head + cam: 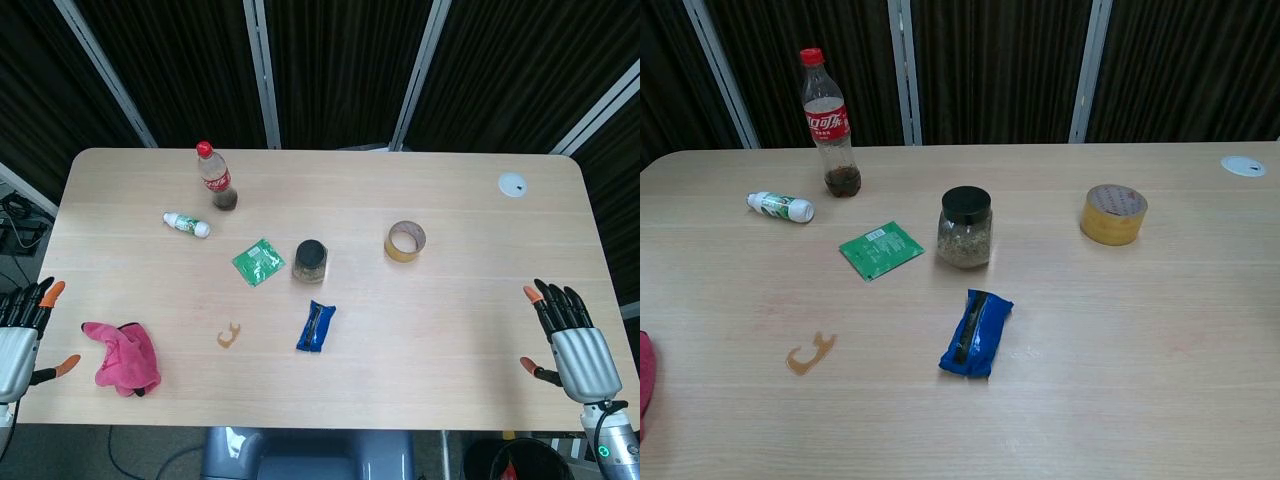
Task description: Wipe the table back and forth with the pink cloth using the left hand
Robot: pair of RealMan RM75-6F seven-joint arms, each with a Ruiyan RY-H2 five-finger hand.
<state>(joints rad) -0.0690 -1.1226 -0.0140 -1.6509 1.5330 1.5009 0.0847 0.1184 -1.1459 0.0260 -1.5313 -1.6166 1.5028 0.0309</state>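
Observation:
The pink cloth (123, 355) lies crumpled near the table's front left corner; in the chest view only a sliver of the cloth (644, 385) shows at the left edge. My left hand (22, 335) hovers at the table's left edge, just left of the cloth, fingers spread, holding nothing and not touching it. My right hand (567, 335) sits at the front right edge, fingers spread and empty. Neither hand appears in the chest view.
On the wooden table (450, 330) stand a cola bottle (216, 177), a lying white bottle (187, 225), a green packet (259, 262), a dark-lidded jar (310, 260), a tape roll (405, 241), a blue packet (316, 327), a small tan hook (229, 337) and a white disc (513, 184).

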